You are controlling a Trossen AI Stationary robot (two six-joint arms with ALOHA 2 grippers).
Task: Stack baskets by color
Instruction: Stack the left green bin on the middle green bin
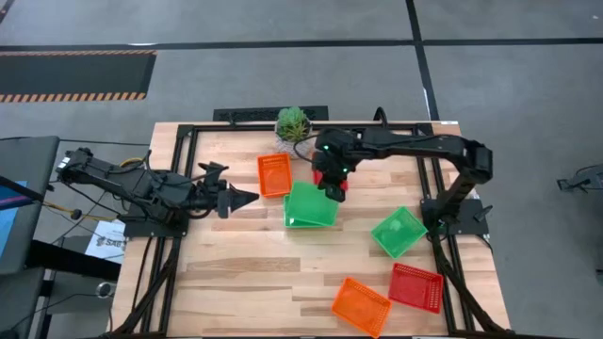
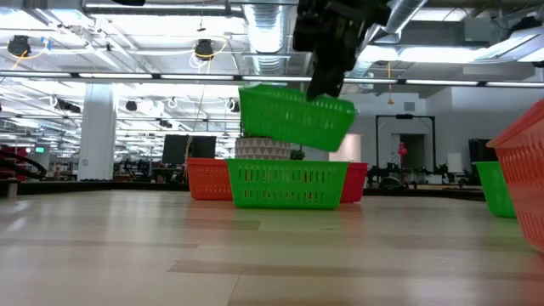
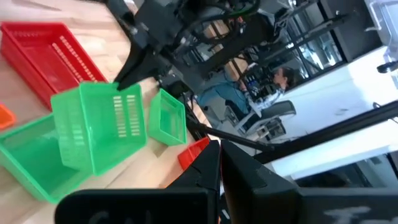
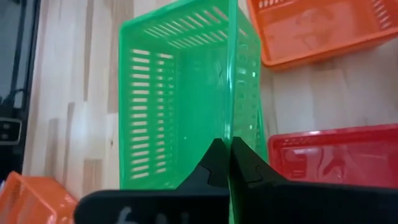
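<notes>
R fingers [image 4: 229, 163] pinch green basket [image 1: 303, 200] over another; plant [image 1: 293, 123], orange basket [image 1: 274, 175] beside.

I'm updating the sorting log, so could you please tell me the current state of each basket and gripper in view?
Right gripper: shut on held green mesh plastic basket's wall.
Held green mesh plastic basket: lifted, tilted, above another.
Lower green basket: upright on wooden table.
Third green basket: alone on table.
Orange basket by plant: on table.
Near orange basket: on table.
Near red basket: on table.
Left gripper: shut, empty, waiting.
</notes>
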